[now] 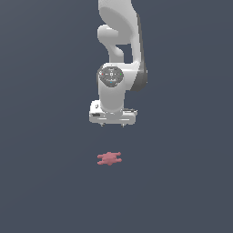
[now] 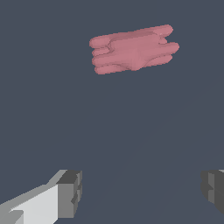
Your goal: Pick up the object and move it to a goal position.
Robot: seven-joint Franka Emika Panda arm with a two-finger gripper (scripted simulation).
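In the exterior view the end effector [image 1: 112,124] hangs at frame centre, above the object [image 1: 109,158], which lies flat on the bench [image 1: 41,182] just below centre. In the wrist view its fingers [image 2: 70,192] stand spread wide, holding nothing. This looks like the approach step; next it likely needs to descend, centring over the object.

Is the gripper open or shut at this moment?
Open. In the wrist view the gripper has its two fingertips far apart with bare floor between them, and the pink object lies beyond, not held.
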